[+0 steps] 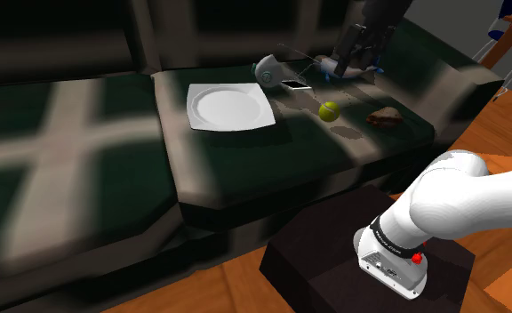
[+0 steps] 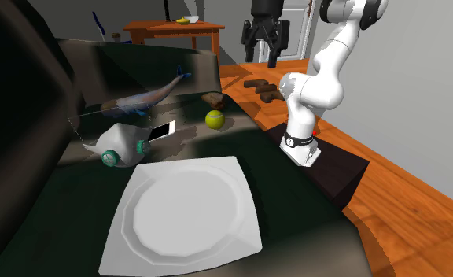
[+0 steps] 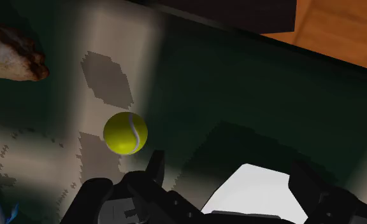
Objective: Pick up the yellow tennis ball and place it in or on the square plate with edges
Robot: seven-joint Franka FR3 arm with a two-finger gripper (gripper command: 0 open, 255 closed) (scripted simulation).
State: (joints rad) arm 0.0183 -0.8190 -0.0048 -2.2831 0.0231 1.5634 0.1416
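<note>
A yellow-green tennis ball (image 1: 329, 110) (image 2: 214, 120) (image 3: 125, 133) lies on the dark sofa seat. The white square plate (image 1: 230, 107) (image 2: 184, 214) (image 3: 255, 188) with raised edges lies flat on the same seat, to the shoulder view's left of the ball. My black gripper (image 1: 354, 67) (image 2: 264, 49) (image 3: 230, 168) hangs well above the seat, open, with nothing between its fingers. In the wrist view the ball lies beyond and to the outer side of one fingertip (image 3: 155, 162).
Near the ball lie a brown crusty piece (image 1: 385, 116) (image 2: 212, 98) (image 3: 10, 54), a phone (image 1: 295, 85) (image 2: 160, 130), a white mask-like object with teal rings (image 1: 269, 71) (image 2: 121, 145) and a blue-grey shark toy (image 1: 343, 69) (image 2: 142, 101). An orange table (image 2: 174, 30) stands behind the sofa.
</note>
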